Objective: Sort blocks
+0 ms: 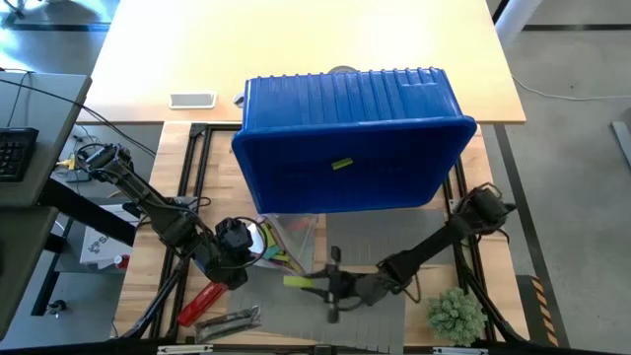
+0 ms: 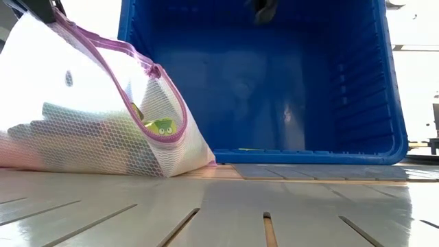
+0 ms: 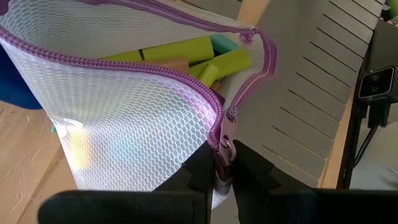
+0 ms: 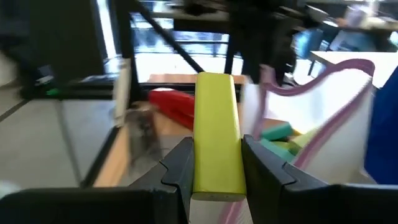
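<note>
A white mesh bag [image 1: 288,240] with a purple zipper lies on the grey mat [image 1: 370,251], its mouth open. Inside it are lime, teal and tan blocks [image 3: 186,53]. My left gripper [image 1: 253,248] is shut on the bag's zipper at the bag's left side. To the right of the bag, my right gripper [image 1: 319,285] is shut on a lime block [image 1: 299,282]. Another lime block [image 1: 341,164] lies on the floor of the blue bin [image 1: 296,168] behind the bag. My left gripper pinches the purple zipper's end, at the slider [image 3: 225,144], between its two fingers, slanting down from the table's left. The mesh is drawn up there and the bag's mouth gapes; the bag's bottom rests on the mat. My right gripper pinches the lime block by its two long sides [image 4: 217,163], toward the end nearest the wrist. The fingers lie along the block, about level, coming from the table's right. The block sticks out ahead of the fingertips toward the bag, clear of the mat.
A red bar [image 1: 204,301] and a metal piece [image 1: 229,321] lie at the near left. A small green plant [image 1: 455,316] stands at the near right. A phone [image 1: 192,100] lies on the far table. The bin's near wall [image 2: 309,156] borders the mat.
</note>
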